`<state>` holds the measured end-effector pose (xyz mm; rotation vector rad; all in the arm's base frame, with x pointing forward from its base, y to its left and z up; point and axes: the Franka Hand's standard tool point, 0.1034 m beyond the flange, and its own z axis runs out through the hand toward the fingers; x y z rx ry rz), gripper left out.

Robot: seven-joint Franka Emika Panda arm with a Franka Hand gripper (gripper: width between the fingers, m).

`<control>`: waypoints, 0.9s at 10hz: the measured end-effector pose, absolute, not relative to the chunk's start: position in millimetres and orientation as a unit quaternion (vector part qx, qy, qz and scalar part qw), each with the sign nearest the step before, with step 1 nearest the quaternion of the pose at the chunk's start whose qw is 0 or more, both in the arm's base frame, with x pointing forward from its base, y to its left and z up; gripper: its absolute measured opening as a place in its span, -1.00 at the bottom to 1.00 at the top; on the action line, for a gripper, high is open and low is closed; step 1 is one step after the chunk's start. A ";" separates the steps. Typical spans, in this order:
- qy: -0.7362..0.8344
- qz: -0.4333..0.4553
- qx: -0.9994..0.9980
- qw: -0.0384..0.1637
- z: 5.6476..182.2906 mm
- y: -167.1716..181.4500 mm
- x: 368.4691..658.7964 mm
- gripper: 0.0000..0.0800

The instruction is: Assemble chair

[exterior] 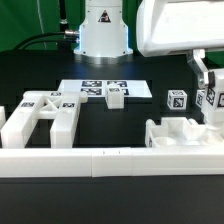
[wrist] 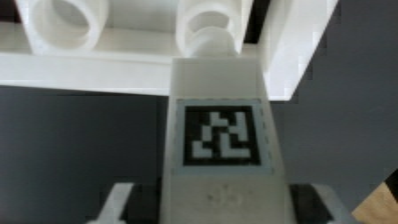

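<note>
We judge the step in hand is seating a leg (wrist: 217, 100) in the panel (wrist: 107, 65). Our gripper (wrist: 217, 200) is clamped on the leg at the exterior view's right, with the leg's tip at a round hole, contact unclear. Next we would line it up and press straight in. We read no writing, only the leg's black-and-white tag (wrist: 219, 135).

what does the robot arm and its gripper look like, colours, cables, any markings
The arm is smooth white with bulky rounded casings. Its round white base carries a small dark mark near the top. Dark cables run behind the base. The gripper has flat grey fingers.
</note>
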<state>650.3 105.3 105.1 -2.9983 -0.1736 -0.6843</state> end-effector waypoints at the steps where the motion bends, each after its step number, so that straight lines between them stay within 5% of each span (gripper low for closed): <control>1: -0.060 -0.219 -0.973 0.030 99.6 105.9 648.5 -0.28; 9: -0.067 -0.244 -0.967 0.027 82.2 109.9 641.5 -0.28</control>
